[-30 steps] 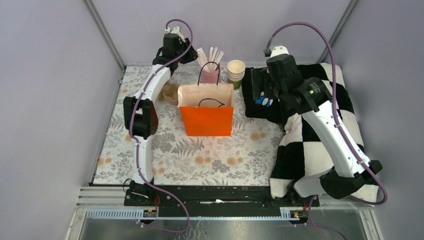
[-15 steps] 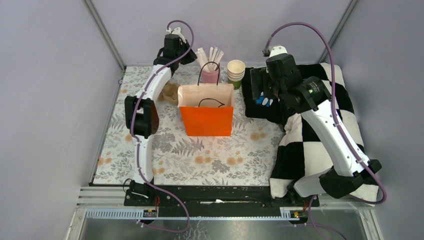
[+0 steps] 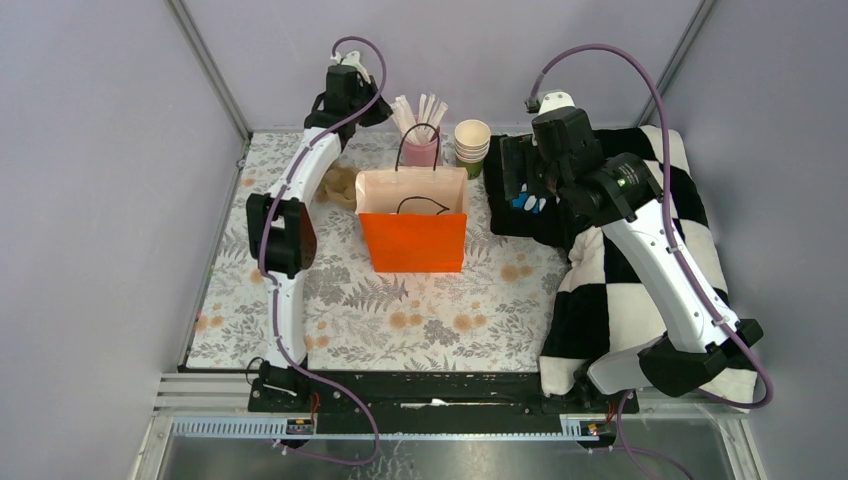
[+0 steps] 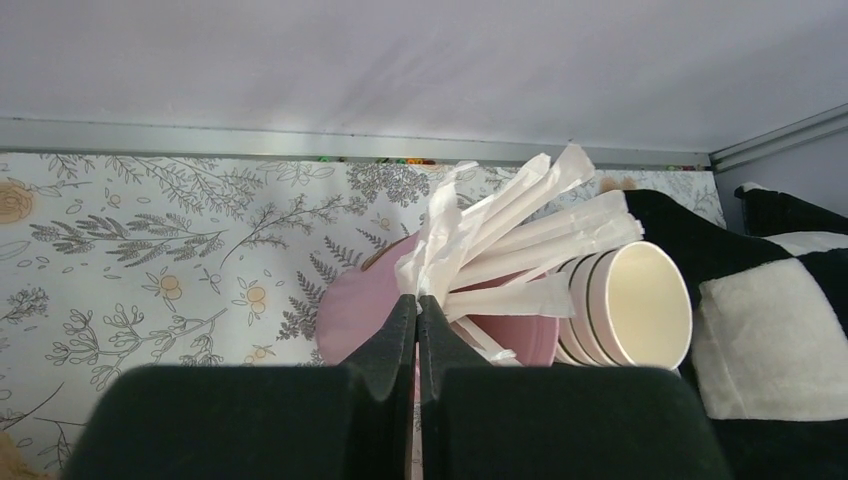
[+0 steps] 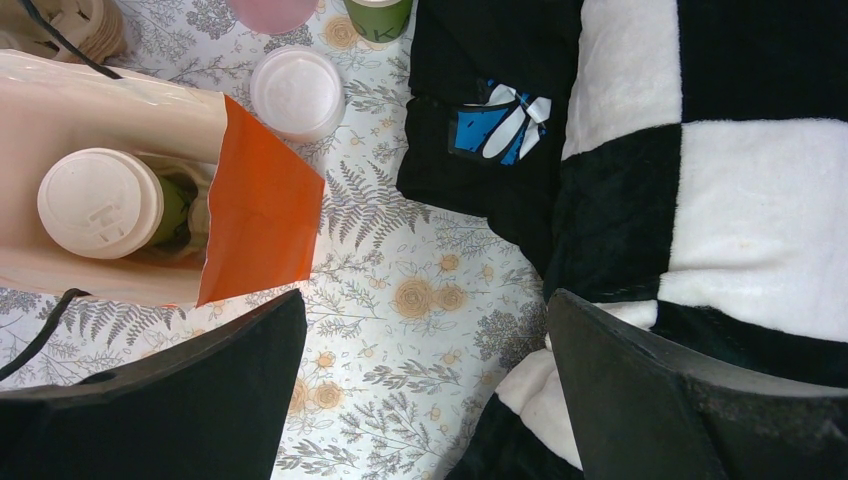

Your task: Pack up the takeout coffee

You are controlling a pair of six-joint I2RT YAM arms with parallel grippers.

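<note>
- Left gripper (image 4: 418,300) is at the far edge of the table, up against the pink cup (image 4: 355,310); jaws pressed together, pinching the end of a paper-wrapped stick (image 4: 425,255) from the bundle standing in that cup
- Stack of paper cups (image 4: 640,305) sits just beside the pink cup
- Right gripper (image 5: 425,297) hovers above the floral tablecloth (image 3: 400,310); jaws spread wide, nothing between them
- Takeout coffee cup (image 5: 172,210) stands upright inside the orange paper bag (image 5: 260,215), white lid (image 5: 100,203) on, green side showing beneath
- Bag stands open-topped mid-table, between the two arms
- Spare lid (image 5: 297,92) lies flat on the tablecloth, near the bag's far corner
- Black cloth (image 5: 480,60) with a blue tag lies against a black-and-white checked blanket (image 5: 740,230) on the right side
</note>
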